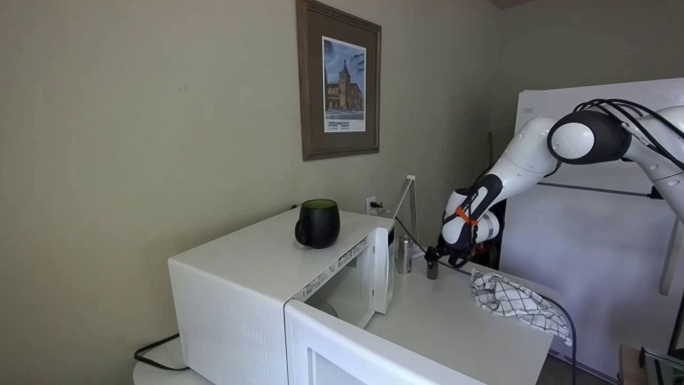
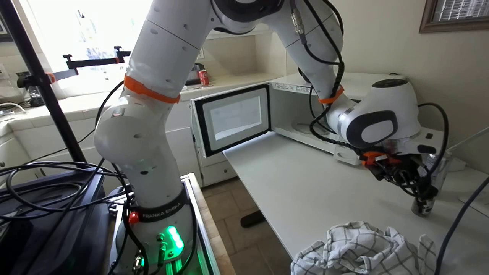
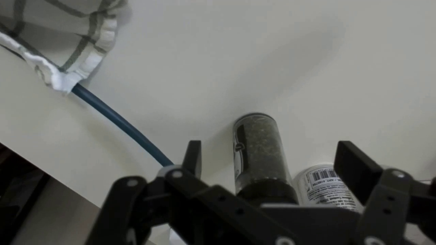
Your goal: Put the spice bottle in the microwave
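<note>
Over the white table [image 1: 454,331], arm [image 1: 526,149] arched, bent downward — fingers [image 3: 357,170] apart (upright spice bottle [image 3: 260,149] between them)

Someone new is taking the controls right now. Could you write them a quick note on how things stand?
Gripper: open, with a gap on either side of the spice bottle in the wrist view.
Spice bottle: upright on the white table, outside the microwave.
Done: microwave door open; gripper at the bottle.
Left: grip the bottle, lift it, set it inside the microwave, let go.
</note>
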Motion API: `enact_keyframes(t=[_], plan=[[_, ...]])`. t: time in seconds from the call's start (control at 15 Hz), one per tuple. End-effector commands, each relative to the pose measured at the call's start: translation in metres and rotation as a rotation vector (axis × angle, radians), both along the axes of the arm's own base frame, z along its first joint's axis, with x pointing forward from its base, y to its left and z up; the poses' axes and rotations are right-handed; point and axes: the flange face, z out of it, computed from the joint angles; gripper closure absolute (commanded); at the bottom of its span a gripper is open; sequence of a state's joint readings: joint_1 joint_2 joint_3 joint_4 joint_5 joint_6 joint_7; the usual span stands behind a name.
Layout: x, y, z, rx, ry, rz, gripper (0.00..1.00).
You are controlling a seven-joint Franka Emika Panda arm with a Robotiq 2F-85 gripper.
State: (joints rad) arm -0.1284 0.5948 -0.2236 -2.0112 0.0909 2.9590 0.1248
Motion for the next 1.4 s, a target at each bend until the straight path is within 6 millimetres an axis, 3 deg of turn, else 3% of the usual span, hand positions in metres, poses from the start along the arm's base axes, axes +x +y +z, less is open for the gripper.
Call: enact_keyframes(t=[0.0, 0.53, 1.13, 1.2, 1.33], plan=[[0.004, 0.009, -0.011, -0.054, -0.068, -0.055, 0.0], [0.01, 0.025, -0.034, -0.128, -0.169, -0.092, 0.0], [0.013, 0.017, -0.041, -0.169, -0.241, -0.142, 0.0], [0.014, 0.016, -0.041, -0.172, -0.243, -0.144, 0.25], [0.017, 0.017, -0.042, -0.178, -0.256, -0.145, 0.34]])
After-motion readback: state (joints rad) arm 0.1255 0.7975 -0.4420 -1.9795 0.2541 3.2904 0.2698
